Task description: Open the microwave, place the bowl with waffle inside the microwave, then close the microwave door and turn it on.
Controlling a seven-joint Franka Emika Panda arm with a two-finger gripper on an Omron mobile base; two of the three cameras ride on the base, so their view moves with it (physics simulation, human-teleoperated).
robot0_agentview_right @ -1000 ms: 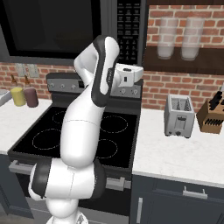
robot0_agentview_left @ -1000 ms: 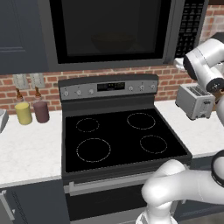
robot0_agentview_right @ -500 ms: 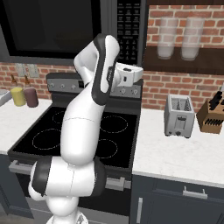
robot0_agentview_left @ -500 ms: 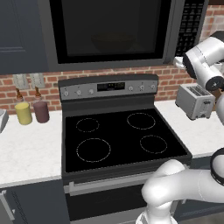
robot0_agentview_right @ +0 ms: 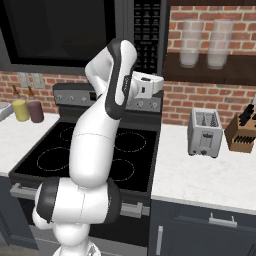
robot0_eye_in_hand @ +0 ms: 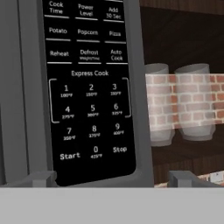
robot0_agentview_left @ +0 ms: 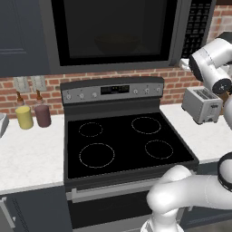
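1. The gripper [robot0_eye_in_hand: 109, 179] is raised to keypad height and aimed at the microwave [robot0_agentview_left: 113, 31]; two grey finger tips [robot0_eye_in_hand: 41, 178] rise well apart at 6 o'clock of the hand view, so the hand is read as spread and empty.
2. The black keypad strip [robot0_eye_in_hand: 89, 83] lies straight ahead. Its Start key [robot0_eye_in_hand: 70, 155] sits at 7 o'clock of the panel, just above the left tip, presumably because turning the oven on is the step in hand.
3. The microwave door [robot0_agentview_left: 108, 29] is seen shut in the left base view. A dim rounded shape shows behind its glass; whether it is the bowl cannot be told, and the waffle is not made out.
4. Two frosted glass jars [robot0_eye_in_hand: 175, 105] stand on a dark shelf at 3 o'clock of the keypad, before a brick wall.
5. Below, the black four-ring stove [robot0_agentview_left: 127, 145] is flanked by a toaster [robot0_agentview_right: 205, 131] and knife block [robot0_agentview_right: 242, 131] at 3 o'clock, and by yellow [robot0_agentview_left: 24, 117] and maroon [robot0_agentview_left: 43, 115] jars at 9 o'clock.
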